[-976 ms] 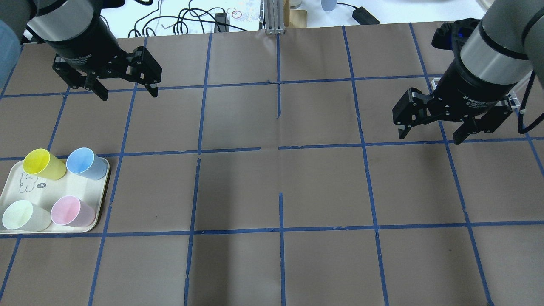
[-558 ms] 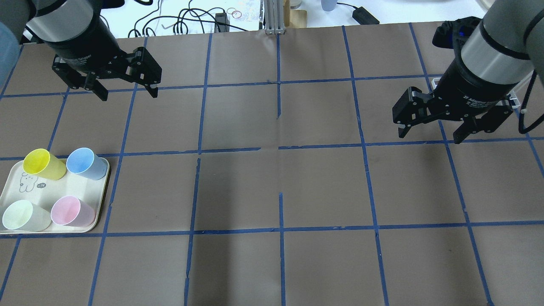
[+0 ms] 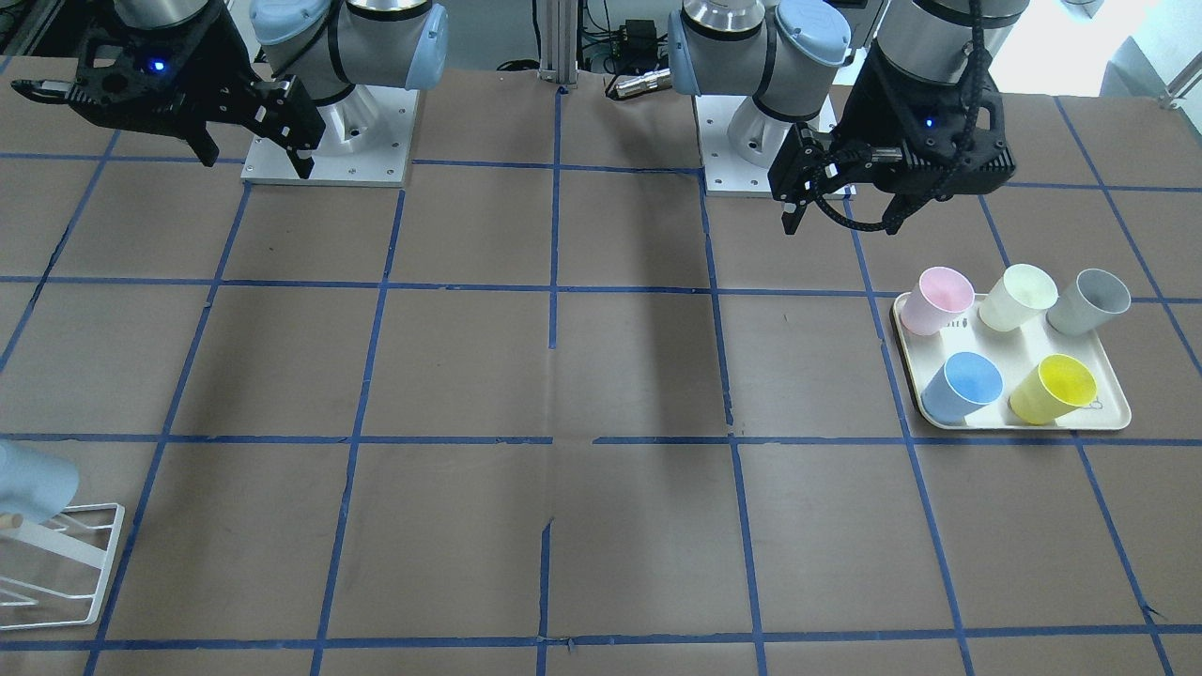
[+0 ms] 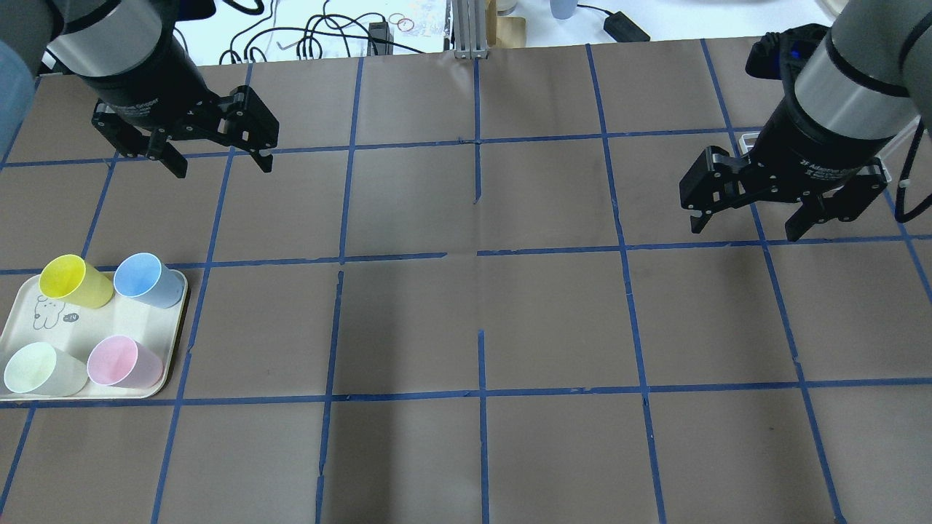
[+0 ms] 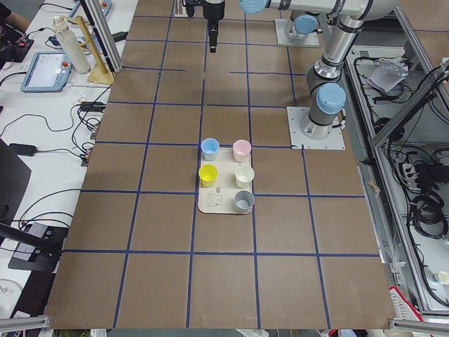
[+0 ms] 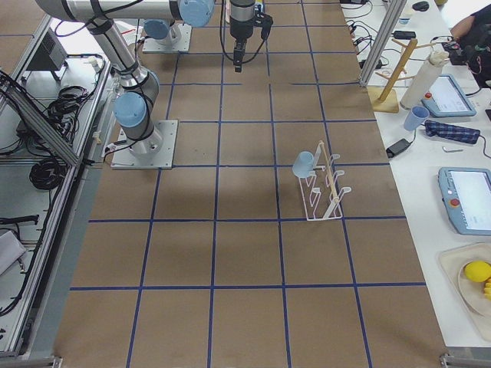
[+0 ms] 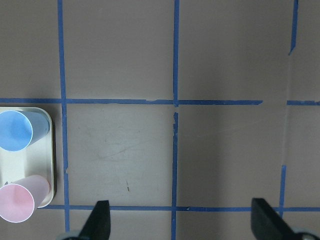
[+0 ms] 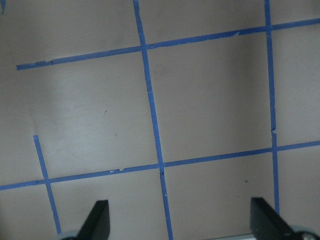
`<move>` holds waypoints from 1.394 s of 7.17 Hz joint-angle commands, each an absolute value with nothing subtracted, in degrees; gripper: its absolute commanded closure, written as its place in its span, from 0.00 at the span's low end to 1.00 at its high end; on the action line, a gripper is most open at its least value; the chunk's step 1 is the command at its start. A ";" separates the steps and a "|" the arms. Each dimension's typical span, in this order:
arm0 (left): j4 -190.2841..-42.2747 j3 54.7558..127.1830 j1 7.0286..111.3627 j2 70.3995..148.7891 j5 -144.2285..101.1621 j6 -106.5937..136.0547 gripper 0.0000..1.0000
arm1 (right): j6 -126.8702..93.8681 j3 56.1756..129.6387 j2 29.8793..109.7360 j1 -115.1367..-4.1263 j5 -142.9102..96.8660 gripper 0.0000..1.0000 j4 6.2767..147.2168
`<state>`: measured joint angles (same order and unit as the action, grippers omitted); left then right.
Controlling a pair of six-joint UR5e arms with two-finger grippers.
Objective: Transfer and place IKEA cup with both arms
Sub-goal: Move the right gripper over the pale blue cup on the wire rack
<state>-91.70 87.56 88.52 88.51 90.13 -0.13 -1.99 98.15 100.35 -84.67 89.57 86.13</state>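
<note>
The left gripper (image 4: 222,164) hangs high over the brown table (image 4: 553,320) with its two fingers spread wide and nothing between them. The left wrist view shows both fingertips (image 7: 100,222) far apart over bare paper and blue tape lines.

Below this gripper and off to its left lies a cream tray (image 4: 64,331) carrying five upright cups. The blue cup (image 4: 148,279), pale on the outside and sky-blue inside, stands on the tray's edge nearest the gripper. It is well apart from the fingers and untouched. A pink cup (image 4: 122,361) stands beside it along that same edge. Farther out from the gripper are a yellow cup (image 4: 73,280), a pale green cup (image 4: 38,370) and, seen from the front, a grey cup (image 3: 1089,300).

The right gripper (image 4: 745,228) also hangs above the table, fingers spread and empty. Its wrist view shows only the grid of tape under the open fingertips (image 8: 99,220). Beyond this gripper, on the side away from the robot and towards its right, a white wire rack (image 6: 322,195) stands on the table. A second light-blue cup (image 6: 304,162) hangs on the rack, tipped on its side, well apart from the fingers.
</note>
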 commanded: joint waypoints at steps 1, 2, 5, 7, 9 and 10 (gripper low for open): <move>-91.67 87.28 88.51 88.59 89.91 -0.26 0.00 | 4.19 98.00 98.53 -80.36 89.48 0.00 89.38; -91.67 87.36 88.51 88.59 89.83 -0.26 0.00 | 8.83 98.09 98.35 -77.11 89.39 0.00 90.17; -91.67 87.36 88.24 88.59 89.65 -0.35 0.00 | 21.41 97.82 93.01 -70.86 89.47 0.00 99.37; -91.67 87.36 88.15 88.51 89.65 -0.35 0.00 | 23.37 97.74 89.23 -69.26 89.47 0.00 105.26; -91.67 87.36 88.15 88.51 89.65 -0.35 0.00 | 27.14 96.95 83.96 -67.34 89.47 0.00 110.20; -91.67 87.36 88.07 88.51 89.65 -0.35 0.00 | 30.73 95.55 82.63 -65.24 89.30 0.00 110.39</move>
